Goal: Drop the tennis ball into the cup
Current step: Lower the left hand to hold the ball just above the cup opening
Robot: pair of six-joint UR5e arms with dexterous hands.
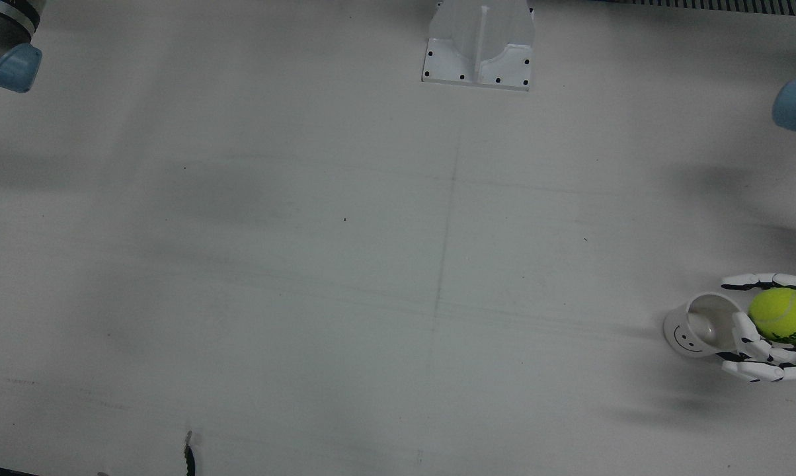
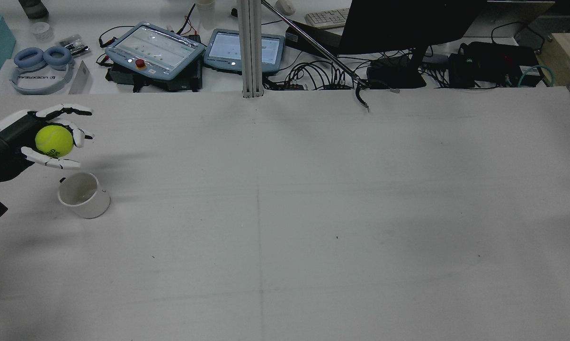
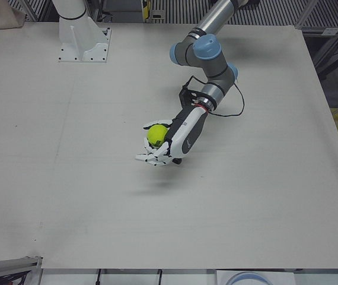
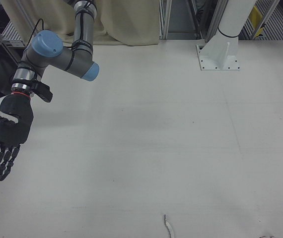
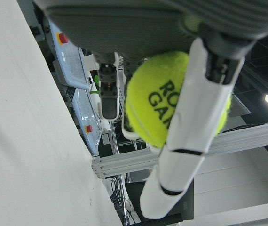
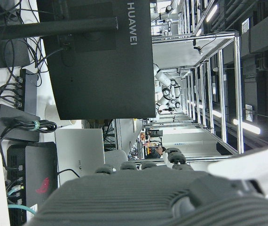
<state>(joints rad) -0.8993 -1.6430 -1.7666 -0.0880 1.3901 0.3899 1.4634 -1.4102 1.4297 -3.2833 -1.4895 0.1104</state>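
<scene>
A yellow-green tennis ball (image 1: 783, 314) sits in my left hand (image 1: 765, 357), fingers curled round it, held above the table. A white cup (image 1: 701, 325) with a smiley face stands upright and empty just beside the hand, toward the table's middle. In the rear view the ball (image 2: 54, 140) and hand (image 2: 10, 142) hang just behind and left of the cup (image 2: 84, 194). The left-front view shows the hand (image 3: 181, 133) and ball (image 3: 156, 135); the cup is hidden there. The left hand view shows the ball (image 5: 167, 103) up close. My right hand (image 4: 5, 144) hangs open and empty, fingers pointing down.
A white pedestal base (image 1: 478, 49) stands at the robot's side of the table. Beyond the far table edge lie teach pendants (image 2: 155, 47), a monitor (image 2: 408, 28) and cables. A thin black cable end (image 1: 188, 456) lies near the operators' edge.
</scene>
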